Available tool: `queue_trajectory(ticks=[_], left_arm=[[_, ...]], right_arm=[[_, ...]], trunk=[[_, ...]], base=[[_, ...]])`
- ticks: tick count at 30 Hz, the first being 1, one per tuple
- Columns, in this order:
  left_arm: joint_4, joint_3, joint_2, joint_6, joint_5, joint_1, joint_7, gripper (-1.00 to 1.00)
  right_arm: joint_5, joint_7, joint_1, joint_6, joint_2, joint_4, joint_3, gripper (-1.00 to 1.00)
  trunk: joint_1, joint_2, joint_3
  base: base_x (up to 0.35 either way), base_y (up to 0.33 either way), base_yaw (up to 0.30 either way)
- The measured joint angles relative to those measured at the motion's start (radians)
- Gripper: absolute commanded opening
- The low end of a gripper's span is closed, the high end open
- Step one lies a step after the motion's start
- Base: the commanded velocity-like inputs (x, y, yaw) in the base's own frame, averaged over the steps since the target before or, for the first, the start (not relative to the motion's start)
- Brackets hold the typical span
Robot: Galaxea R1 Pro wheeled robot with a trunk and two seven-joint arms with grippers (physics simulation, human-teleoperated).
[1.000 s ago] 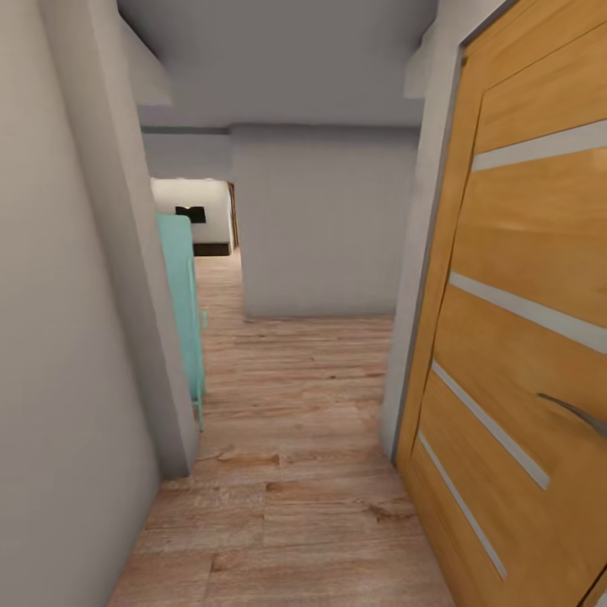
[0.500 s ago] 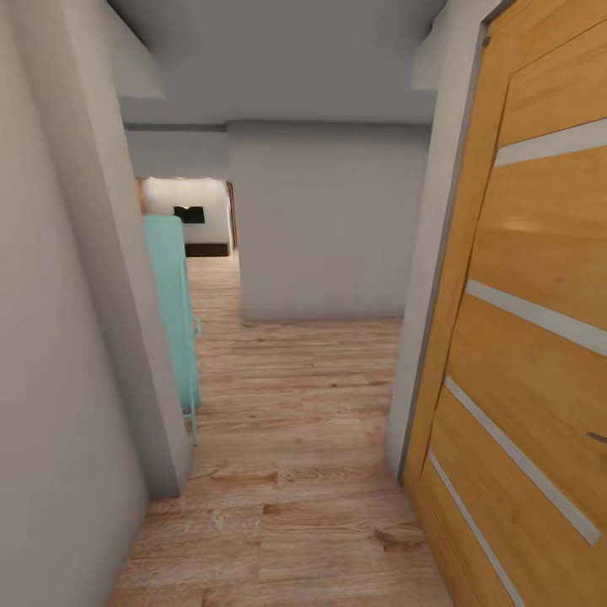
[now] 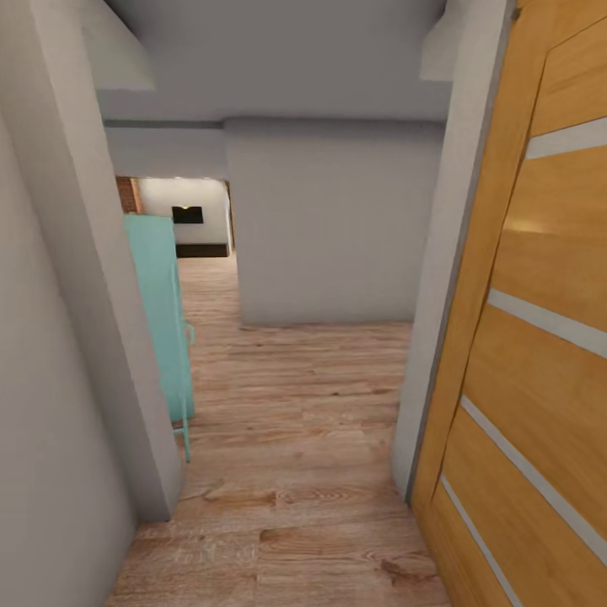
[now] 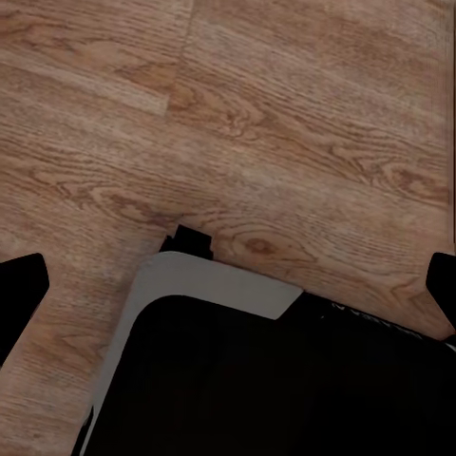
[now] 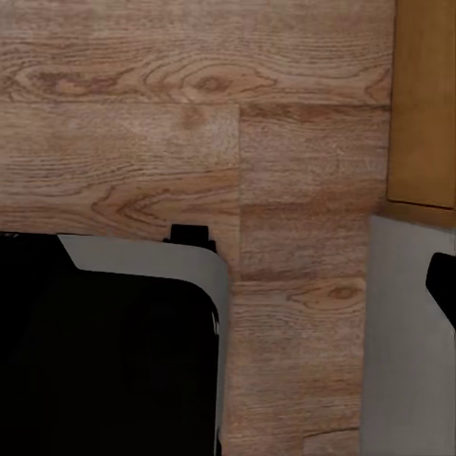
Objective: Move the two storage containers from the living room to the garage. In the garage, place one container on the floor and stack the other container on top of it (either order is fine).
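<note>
Ahead of the head camera, a narrow corridor with a wood-plank floor [image 3: 295, 472] is running between a grey wall [image 3: 59, 337] on the left and a closed wooden door [image 3: 539, 337] on the right. A teal board with thin legs is standing behind the left wall's corner. Beyond it a lit room [image 3: 190, 223] with a dark wall panel is opening; this is judged to be the living room, where the two storage containers are presumably waiting, out of sight for now.

Under the left wrist camera, the plank floor and the robot's dark base [image 4: 275, 380] are passing; dark fingertips [image 4: 19, 290] are sitting at opposite frame edges, so the left pincer is standing wide apart, holding nothing.

Under the right wrist camera, planks, the base [image 5: 104, 342] and the door's lower edge [image 5: 423, 104] are showing; one dark tip [image 5: 443, 280] is visible, so its spread cannot be told.

Judged from the task: lidless, smooth-walled bins are likely handling as light, stiff and somewhat slippery, so pinching over a rim wall is advisable.
</note>
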Motion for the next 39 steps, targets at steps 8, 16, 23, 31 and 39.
queue_trajectory(ticks=[8,16,23,31,39], left_arm=[[0.0,0.0,0.0,0.001,0.0,0.0,0.0,1.0],[0.0,0.0,0.0,0.001,0.0,0.0,0.0,1.0],[0.0,0.0,0.0,0.0,0.0,0.0,0.0,1.0],[0.0,0.0,0.0,0.001,0.0,0.0,0.0,1.0],[0.0,0.0,0.0,0.0,0.0,0.0,0.0,1.0]], right_arm=[[0.0,-0.001,0.0,0.0,-0.001,0.0,0.0,1.0],[0.001,0.0,0.0,-0.003,-0.003,-0.001,0.0,1.0],[0.028,0.002,0.0,-0.003,-0.003,0.0,0.0,1.0],[0.075,0.001,0.0,-0.003,0.0,-0.001,0.0,1.0],[0.079,0.0,0.0,-0.006,-0.001,0.0,-0.001,1.0]], trunk=[[0.0,0.0,0.0],[0.0,0.0,0.0],[0.0,0.0,0.0],[0.0,0.0,0.0],[0.0,0.0,0.0]], base=[[0.322,0.0,0.0],[0.322,0.0,0.0],[0.322,0.0,0.0],[0.322,0.0,0.0],[0.322,0.0,0.0]])
